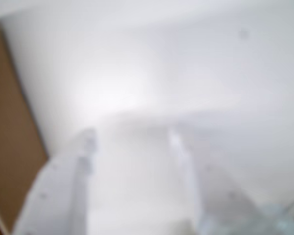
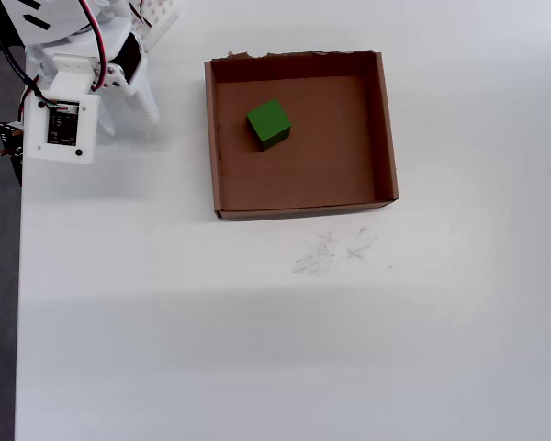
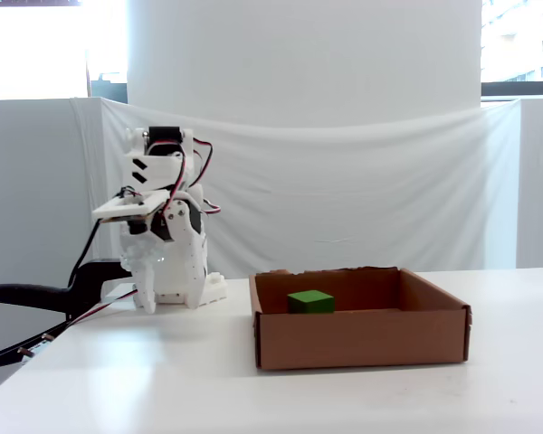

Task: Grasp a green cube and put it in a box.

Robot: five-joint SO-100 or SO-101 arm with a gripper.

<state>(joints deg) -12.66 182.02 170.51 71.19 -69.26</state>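
A small, solid bright-green cube point(image 2: 268, 123) sits inside the shallow brown cardboard box point(image 2: 384, 129), resting on the box floor toward the side nearest the pincer point(image 1: 132, 137) and touching none of the walls. The white robot arm point(image 2: 73, 83) is folded up at the far left of the overhead view, well apart from the box, with bare white tabletop point(image 2: 257, 349) between them.

From the pincer, the cube lies off to the right in the overhead view, past the near wall of the box. In the side-on fixed view the cube point(image 3: 309, 301) shows just above the front wall of the box point(image 3: 362, 339), with the arm point(image 3: 163, 235) drawn back to the left.

In the blurred wrist view the two pale fingers point(image 1: 88, 147) stand spread, with only white tabletop in the gap between them. Nothing is held. A strip of brown runs down the left edge of that view; it is too blurred to say what it is.

The cube is matte and plain-faced, turned slightly askew to the box walls, and far smaller than the box around it. The box has low walls, and its rim looks ragged along the top edge in the overhead view.

Judged from how things lie, the cube is already in the box and the arm looks parked, so little or nothing of the task seems left.
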